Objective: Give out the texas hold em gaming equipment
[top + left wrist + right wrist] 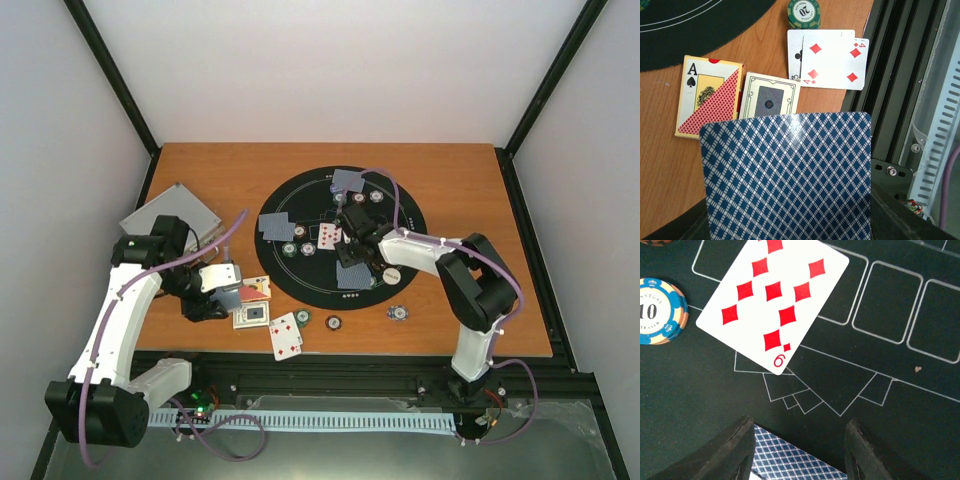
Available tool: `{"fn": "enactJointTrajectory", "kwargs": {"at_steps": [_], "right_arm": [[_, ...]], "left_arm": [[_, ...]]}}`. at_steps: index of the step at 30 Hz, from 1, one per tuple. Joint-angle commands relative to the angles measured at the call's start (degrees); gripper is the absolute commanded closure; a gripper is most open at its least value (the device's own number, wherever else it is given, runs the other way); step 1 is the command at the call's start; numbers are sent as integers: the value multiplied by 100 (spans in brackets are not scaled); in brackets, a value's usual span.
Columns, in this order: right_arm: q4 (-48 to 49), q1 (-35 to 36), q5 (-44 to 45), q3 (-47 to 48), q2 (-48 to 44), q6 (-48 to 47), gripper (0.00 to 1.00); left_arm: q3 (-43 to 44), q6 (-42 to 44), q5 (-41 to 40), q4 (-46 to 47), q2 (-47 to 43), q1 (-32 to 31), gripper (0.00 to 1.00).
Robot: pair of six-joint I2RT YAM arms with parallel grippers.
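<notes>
My left gripper (222, 291) is shut on a deck of blue-backed cards (790, 175) and holds it above the wood near the table's front edge; the deck hides its fingers in the left wrist view. Below it lie an ace-of-spades card box (707, 100), a second card box (769, 97), face-up cards topped by a four of diamonds (832, 60) and a green chip (803, 12). My right gripper (797, 450) is open and empty, low over the black mat (880, 390). A face-up nine of diamonds (772, 295) and a blue-white chip (657, 310) lie ahead of it. A blue-backed card (785, 462) lies by its left finger.
Blue-backed cards lie on the mat at the far side (349, 181), left (277, 227) and near side (352, 275). A white dealer button (391, 275) lies on the mat. A brown chip (332, 323) and a blue-white chip (398, 313) lie on the wood. A silver case (170, 215) stands at the left.
</notes>
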Motion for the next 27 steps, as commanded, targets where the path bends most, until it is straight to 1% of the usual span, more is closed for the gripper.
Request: {"fn": "enactJointTrajectory", "kwargs": {"at_steps": [1, 14, 27], "right_arm": [[142, -96, -297, 31, 152, 365, 50], [292, -202, -652, -284, 204, 574, 57], [321, -188, -957, -1016, -527, 756, 61]], "left_arm": [[-1, -21, 114, 2, -113, 6, 99], [-2, -2, 157, 9, -118, 7, 99], [38, 17, 146, -51, -195, 8, 99]]}}
